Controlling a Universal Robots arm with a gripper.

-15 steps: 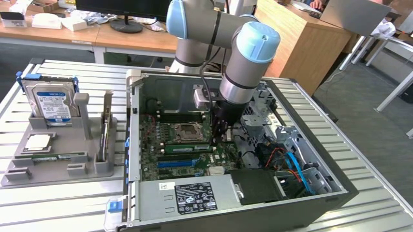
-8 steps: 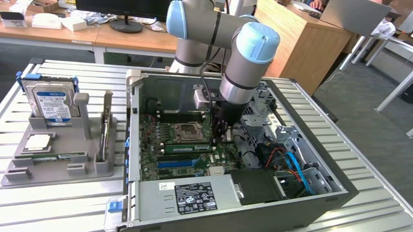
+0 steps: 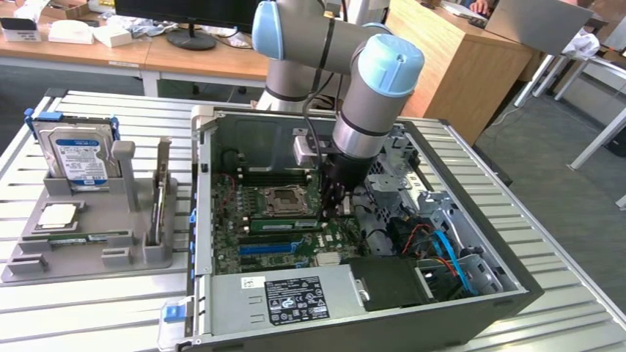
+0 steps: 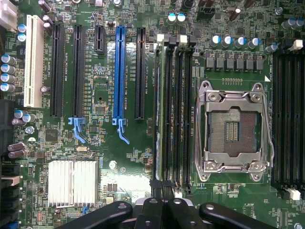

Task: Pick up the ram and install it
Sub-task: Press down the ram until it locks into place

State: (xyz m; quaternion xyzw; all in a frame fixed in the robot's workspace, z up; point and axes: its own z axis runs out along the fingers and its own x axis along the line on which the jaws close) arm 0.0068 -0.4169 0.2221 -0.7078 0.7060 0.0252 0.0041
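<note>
The ram (image 3: 284, 224) (image 4: 163, 114) is seen on edge in a motherboard (image 4: 102, 95) slot beside the CPU socket (image 4: 232, 126). It is judged light, thin and fragile (best held by its long bare edges). The gripper (image 3: 338, 205) (image 4: 161, 191) is at one end; it holds nothing.

Bare metal and glossy plastic inside an opened computer case (image 3: 509, 282).

The green motherboard (image 4: 119, 152) gleams with lacquer; its CPU socket frame (image 4: 235, 131) is polished metal, the heatsink (image 4: 72, 182) ribbed aluminium, the long slot (image 4: 119, 71) shiny blue plastic, the table (image 3: 98, 308) ridged grey metal.
</note>
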